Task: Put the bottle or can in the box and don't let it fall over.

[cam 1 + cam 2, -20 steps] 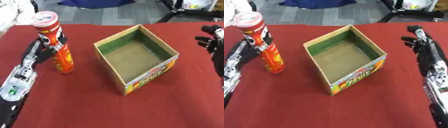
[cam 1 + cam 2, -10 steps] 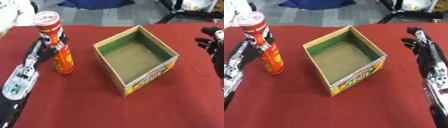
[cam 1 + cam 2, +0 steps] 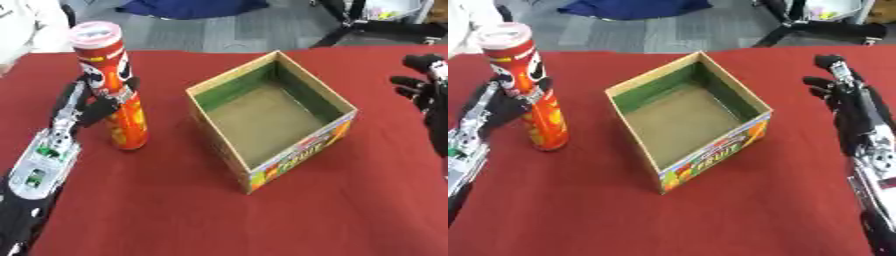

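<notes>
A tall red and orange can (image 3: 112,90) with a pale lid stands upright on the red table, left of the box. My left hand (image 3: 87,106) is at the can's left side, its fingers curled round the middle of the can. The open cardboard box (image 3: 271,116) sits in the middle of the table, green inside its walls, with nothing in it and a fruit print on its front. My right hand (image 3: 843,97) hovers open at the right, apart from the box, fingers roughly level.
The red cloth (image 3: 175,210) covers the table. Beyond its far edge are grey floor, a blue cloth (image 3: 188,7) and black stand legs (image 3: 367,25). A white sleeve (image 3: 22,25) shows at the upper left corner.
The can and my left hand have stayed almost where they were. The right hand has barely moved.
</notes>
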`<state>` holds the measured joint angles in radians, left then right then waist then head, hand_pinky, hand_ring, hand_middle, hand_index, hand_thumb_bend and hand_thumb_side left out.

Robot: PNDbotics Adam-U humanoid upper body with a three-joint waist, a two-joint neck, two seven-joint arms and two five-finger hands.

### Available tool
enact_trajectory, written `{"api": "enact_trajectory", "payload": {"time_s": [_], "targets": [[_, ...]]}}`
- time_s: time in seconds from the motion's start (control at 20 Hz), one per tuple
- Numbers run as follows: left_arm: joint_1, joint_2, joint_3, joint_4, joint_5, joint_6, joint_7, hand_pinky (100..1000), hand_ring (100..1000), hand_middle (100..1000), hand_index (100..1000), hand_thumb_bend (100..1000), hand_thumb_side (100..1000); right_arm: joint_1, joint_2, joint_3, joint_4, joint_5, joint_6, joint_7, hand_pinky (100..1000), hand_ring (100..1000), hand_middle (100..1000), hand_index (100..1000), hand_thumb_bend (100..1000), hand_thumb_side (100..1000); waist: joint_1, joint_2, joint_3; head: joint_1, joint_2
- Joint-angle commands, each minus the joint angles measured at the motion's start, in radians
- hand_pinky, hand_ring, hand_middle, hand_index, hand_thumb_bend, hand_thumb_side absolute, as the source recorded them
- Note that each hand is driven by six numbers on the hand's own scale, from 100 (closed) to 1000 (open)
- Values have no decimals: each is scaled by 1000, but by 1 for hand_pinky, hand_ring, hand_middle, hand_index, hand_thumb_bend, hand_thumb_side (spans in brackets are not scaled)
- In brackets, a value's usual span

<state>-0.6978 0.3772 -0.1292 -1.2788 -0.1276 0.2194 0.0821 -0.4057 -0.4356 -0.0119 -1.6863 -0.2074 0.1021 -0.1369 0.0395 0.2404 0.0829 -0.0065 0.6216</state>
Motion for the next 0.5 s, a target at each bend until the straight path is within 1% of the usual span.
{"api": "enact_trajectory", "payload": {"time_s": [0.05, 0.2, 0.25, 0.35, 0.5], "targets": [[-12, 16, 5, -21, 6, -3, 24, 1000, 692, 502, 732, 291, 497, -16, -14, -9, -10, -8, -1, -1, 905, 831, 918, 878, 100, 914, -2, -12, 1, 3, -10], [-11, 17, 4, -27, 15, -3, 40, 1000, 645, 445, 666, 196, 475, -16, -13, -9, -9, -9, -1, -3, 905, 831, 918, 878, 100, 914, -2, -12, 2, 2, -10], [-11, 18, 5, -29, 18, -1, 45, 1000, 630, 425, 648, 179, 474, -16, -13, -9, -9, -9, -1, -4, 905, 831, 918, 877, 100, 914, -1, -12, 2, 3, -10], [-11, 19, 7, -35, 28, 0, 56, 1000, 585, 368, 561, 106, 482, -16, -13, -9, -8, -9, 0, -5, 905, 831, 918, 877, 100, 914, -1, -13, 2, 3, -10], [-11, 19, 8, -41, 55, -1, 66, 1000, 558, 345, 524, 100, 483, -16, -13, -9, -7, -9, 0, -7, 905, 831, 918, 877, 100, 913, 0, -14, 2, 3, -8]]}}
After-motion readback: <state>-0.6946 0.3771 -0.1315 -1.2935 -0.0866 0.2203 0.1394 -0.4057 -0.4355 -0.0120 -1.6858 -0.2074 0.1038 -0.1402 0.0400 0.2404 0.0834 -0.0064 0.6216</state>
